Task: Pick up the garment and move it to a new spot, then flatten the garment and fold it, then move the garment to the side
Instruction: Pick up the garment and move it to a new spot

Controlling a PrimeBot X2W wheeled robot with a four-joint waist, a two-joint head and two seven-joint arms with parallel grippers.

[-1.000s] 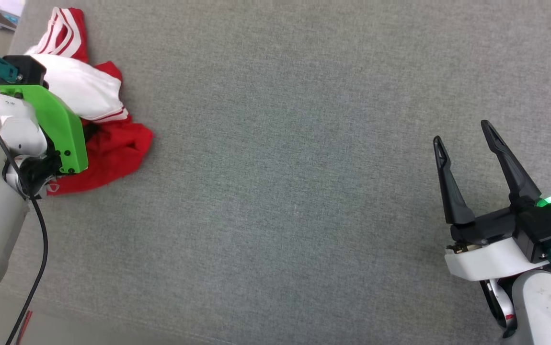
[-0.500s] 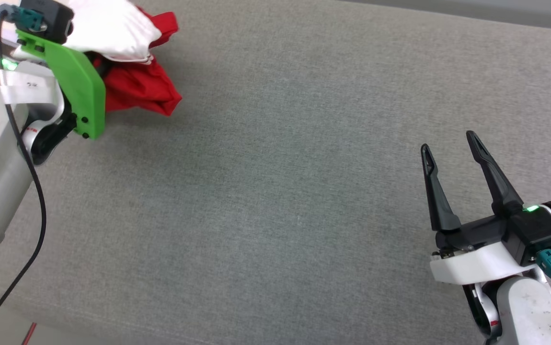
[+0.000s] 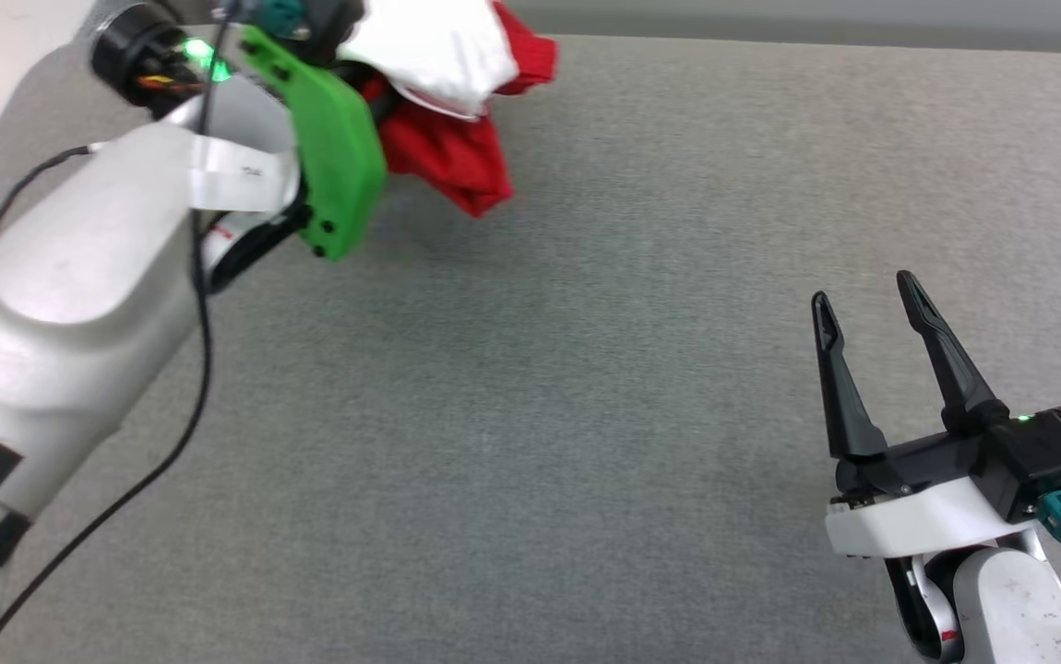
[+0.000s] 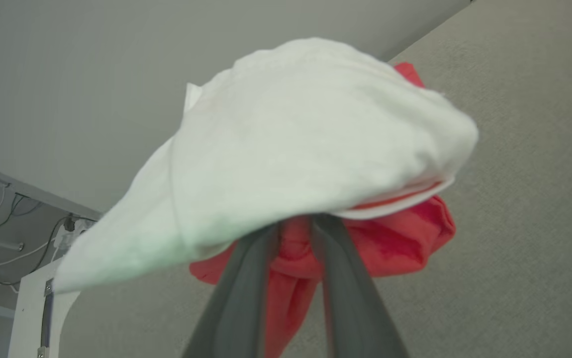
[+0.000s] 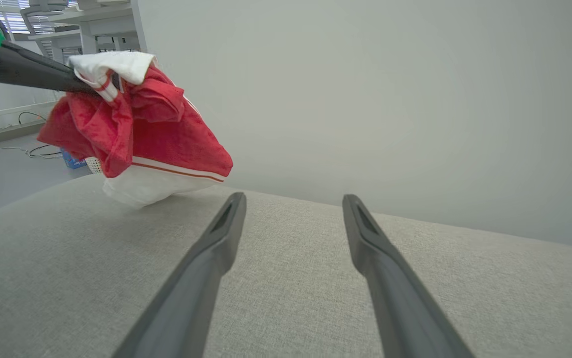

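Observation:
The garment (image 3: 457, 138), a bunched red shirt with white sleeves, hangs in the air at the back left of the grey cloth-covered table (image 3: 604, 387). My left gripper (image 4: 296, 226) is shut on a fold of its red fabric, and a white sleeve (image 4: 306, 139) drapes over the fingertips. In the right wrist view the garment (image 5: 146, 134) dangles from the left gripper's dark fingers (image 5: 37, 74), its lowest white part close over the table. My right gripper (image 3: 863, 290) stands open and holds nothing at the table's right front, far from the garment.
The table's far edge (image 3: 816, 41) runs along the top, with a plain grey wall (image 5: 390, 99) behind it. A black cable (image 3: 189, 387) trails along my left arm. Desks and floor cables (image 5: 32, 149) lie beyond the table's left end.
My left gripper has lifted the garment off the table's left edge and carried it rightward and farther back. The head camera has shifted. The right gripper has stayed open but moved a little and risen.

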